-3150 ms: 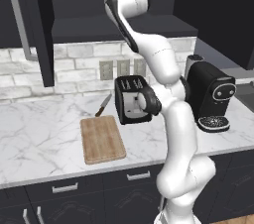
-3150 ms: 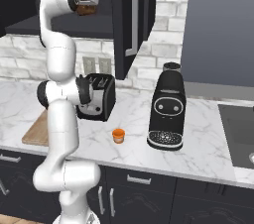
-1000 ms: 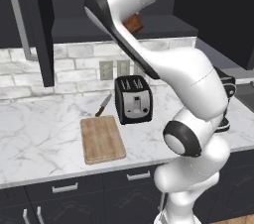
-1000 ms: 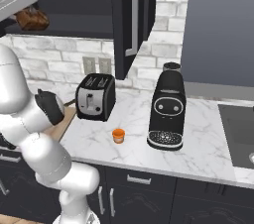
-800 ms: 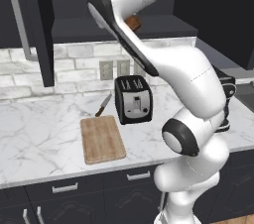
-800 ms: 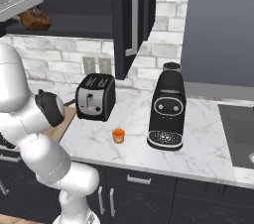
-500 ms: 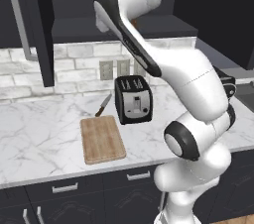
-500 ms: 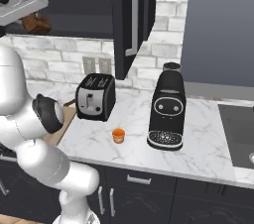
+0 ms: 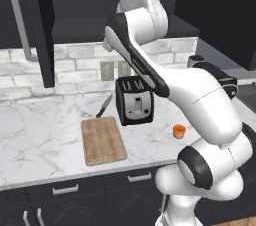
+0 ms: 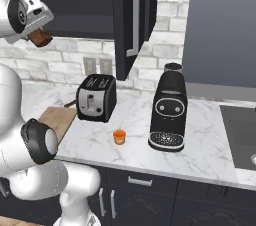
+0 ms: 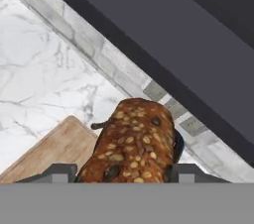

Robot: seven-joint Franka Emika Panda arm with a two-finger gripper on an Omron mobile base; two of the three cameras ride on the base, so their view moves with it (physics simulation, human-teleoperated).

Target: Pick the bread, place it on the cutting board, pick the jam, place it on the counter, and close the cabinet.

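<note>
My gripper (image 10: pixel 36 33) hangs high at the left, in front of the cabinet, shut on the bread (image 10: pixel 41 38). In the hand view the dark-brown seeded bread (image 11: pixel 134 148) sits between the fingertips (image 11: pixel 62 171), above the far end of the cutting board (image 11: pixel 47 156). The tan cutting board (image 9: pixel 103 140) lies on the white marble counter (image 9: pixel 40 135), left of the toaster. The orange jam (image 9: pixel 179 131) stands on the counter right of the toaster; the right base view puts the jam (image 10: pixel 119 136) in front of it. The dark cabinet (image 9: pixel 37 25) has a door (image 10: pixel 132 15) swung open.
A black toaster (image 9: pixel 134 101) stands mid-counter with a knife (image 9: pixel 104 106) lying behind the board. A black coffee machine (image 10: pixel 169 107) stands to the right, and a sink (image 10: pixel 240 130) lies beyond it. Dark drawers (image 9: pixel 70 190) run below the counter edge.
The arm has swung round and the hand with the bread has come lower and out from the cabinet, over the board's far end. The jam, board and door have not moved.
</note>
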